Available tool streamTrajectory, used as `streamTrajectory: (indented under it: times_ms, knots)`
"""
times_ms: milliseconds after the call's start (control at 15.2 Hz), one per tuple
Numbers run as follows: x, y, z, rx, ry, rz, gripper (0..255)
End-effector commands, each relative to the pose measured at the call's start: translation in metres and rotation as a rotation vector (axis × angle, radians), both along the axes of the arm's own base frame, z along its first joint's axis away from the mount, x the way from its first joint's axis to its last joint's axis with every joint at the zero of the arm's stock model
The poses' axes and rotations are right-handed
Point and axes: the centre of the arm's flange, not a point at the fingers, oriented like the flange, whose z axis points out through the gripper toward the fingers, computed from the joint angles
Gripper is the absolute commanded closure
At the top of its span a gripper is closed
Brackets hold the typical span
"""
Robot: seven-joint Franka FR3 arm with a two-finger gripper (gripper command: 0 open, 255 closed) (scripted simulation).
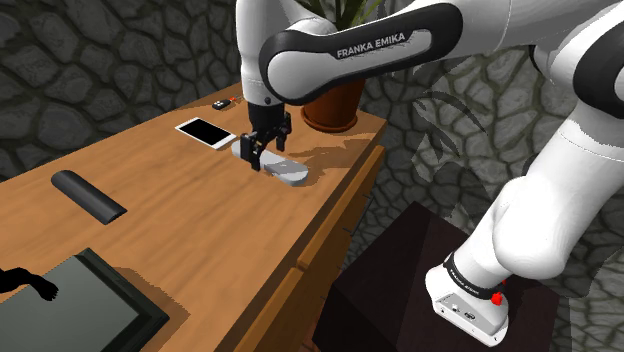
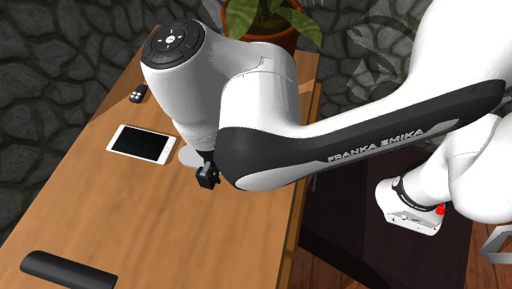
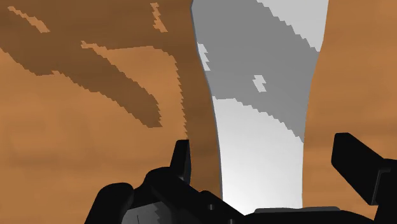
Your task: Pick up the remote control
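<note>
At the far right of the smooth brown wooden desk (image 1: 200,230), the flat, pale grey oblong remote control (image 1: 288,174) lies directly under the black two-finger gripper (image 1: 259,156), just right of a white-edged, black-screened phone (image 1: 205,131). The gripper is wide open and empty, and in the wrist view its fingers (image 3: 181,156) stand on either side of the remote's narrow width without touching it, its long axis running straight away between them. A short descent and a squeeze across that plain, matte-looking body seems all the next move needs.
</note>
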Motion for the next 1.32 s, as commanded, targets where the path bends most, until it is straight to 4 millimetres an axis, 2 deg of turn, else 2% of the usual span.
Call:
streamTrajectory:
  times_ms: [0,66,660,1254]
  knots:
    - [0.0,0.0,-0.003,0.0,-0.001,0.0,0]
    - [0.0,0.0,-0.004,0.0,-0.001,0.0,255]
    - [0.0,0.0,-0.003,0.0,-0.001,0.0,255]
    - [0.0,0.0,0.044,0.0,-0.001,0.0,255]
